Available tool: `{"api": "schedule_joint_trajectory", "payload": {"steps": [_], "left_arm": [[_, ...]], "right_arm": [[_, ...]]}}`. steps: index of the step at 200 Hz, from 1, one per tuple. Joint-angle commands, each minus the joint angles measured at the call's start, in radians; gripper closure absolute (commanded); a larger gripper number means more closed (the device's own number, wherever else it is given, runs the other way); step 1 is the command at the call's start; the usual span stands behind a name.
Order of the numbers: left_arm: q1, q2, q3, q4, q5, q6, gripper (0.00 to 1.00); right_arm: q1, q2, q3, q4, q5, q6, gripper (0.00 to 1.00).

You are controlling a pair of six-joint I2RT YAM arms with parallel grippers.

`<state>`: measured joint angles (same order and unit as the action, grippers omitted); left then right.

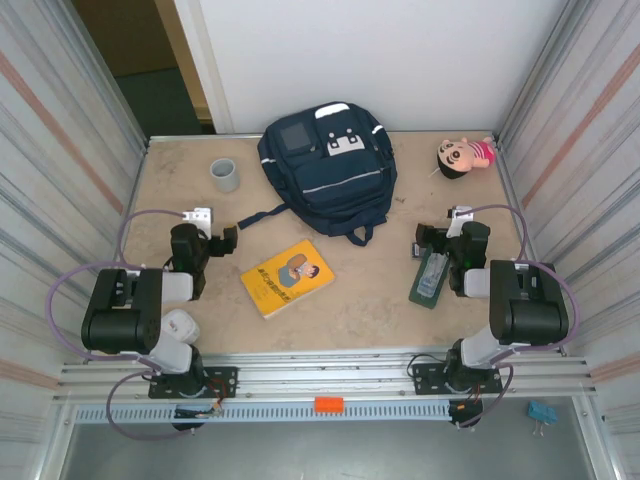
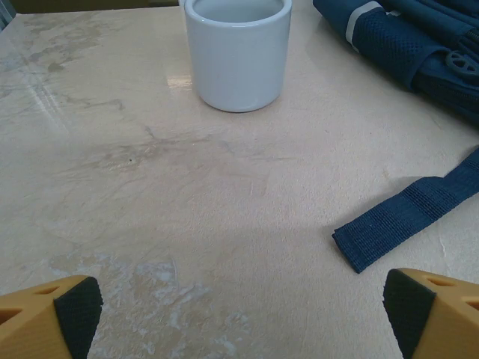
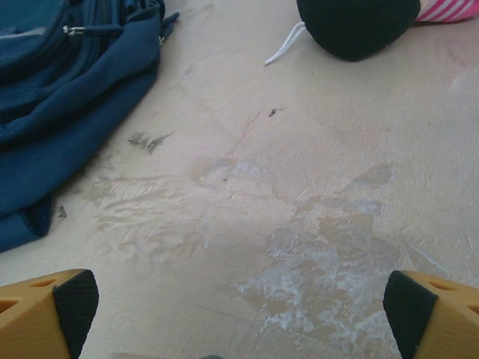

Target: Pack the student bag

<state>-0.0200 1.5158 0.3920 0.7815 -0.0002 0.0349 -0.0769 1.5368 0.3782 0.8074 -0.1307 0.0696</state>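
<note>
Noted: large navy blue fabric backpack (image 1: pixel 328 172) laid flat at far centre, long axis pointing away from the bases. Left gripper (image 1: pixel 226 240) and right gripper (image 1: pixel 428 242) are spread wide, empty, with the backpack between them. Its dark strap (image 2: pixel 404 224) is trailed towards the left.

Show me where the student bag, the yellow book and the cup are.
student bag (image 1: pixel 325 175), top external view, middle of its front panel.
yellow book (image 1: pixel 287 277), top external view, centre of its cover.
cup (image 2: pixel 236 56), left wrist view, its front wall.

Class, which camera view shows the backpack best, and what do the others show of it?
The top view: the whole backpack lies there, front up. The left wrist view catches one corner and a loose strap; the right wrist view, a side with a zip.
</note>
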Motion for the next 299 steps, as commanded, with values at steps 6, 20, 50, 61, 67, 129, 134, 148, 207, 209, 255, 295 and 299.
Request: {"api": "schedule_joint_trajectory", "payload": {"steps": [6,20,50,61,67,129,134,148,207,209,255,295,299], "left_arm": [[-0.001,-0.006,0.016,0.013,-0.013,0.022,0.01],[-0.002,-0.006,0.016,0.013,-0.012,0.023,0.01],[-0.002,-0.006,0.016,0.013,-0.013,0.023,0.01],[-0.001,-0.006,0.017,0.012,-0.013,0.023,0.01],[-0.002,-0.006,0.016,0.013,-0.014,0.022,0.01],[0.0,-0.005,0.018,0.012,-0.01,0.02,0.01],[-0.001,-0.006,0.017,0.012,-0.008,0.022,0.01],[-0.001,-0.006,0.017,0.012,-0.008,0.021,0.01],[-0.001,-0.007,0.016,0.012,-0.008,0.021,0.01],[0.0,-0.007,0.016,0.013,-0.008,0.022,0.01],[-0.02,-0.107,0.064,-0.141,-0.089,0.016,0.01],[-0.04,-0.351,0.269,-0.69,-0.068,-0.118,0.08],[-0.042,-0.366,0.287,-0.728,-0.054,-0.141,0.08]], "right_arm": [[0.008,0.005,0.023,0.009,0.008,0.0,0.01],[0.007,0.006,0.023,0.009,0.008,0.0,0.01],[0.007,0.006,0.022,0.009,0.008,0.001,0.01],[0.007,0.006,0.023,0.009,0.008,0.0,0.01],[0.008,0.006,0.024,0.009,0.008,0.0,0.01],[0.008,0.005,0.022,0.009,0.008,0.0,0.01],[0.008,0.005,0.023,0.009,0.008,0.001,0.01],[0.008,0.006,0.023,0.009,0.007,0.001,0.01],[0.008,0.006,0.024,0.007,0.007,0.001,0.01],[0.008,0.006,0.024,0.007,0.007,0.001,0.01],[-0.013,-0.161,0.158,-0.348,0.019,0.037,0.01],[0.031,-0.277,0.557,-0.992,-0.049,0.139,0.01],[0.041,-0.275,0.588,-1.034,-0.062,0.146,0.01]]}}
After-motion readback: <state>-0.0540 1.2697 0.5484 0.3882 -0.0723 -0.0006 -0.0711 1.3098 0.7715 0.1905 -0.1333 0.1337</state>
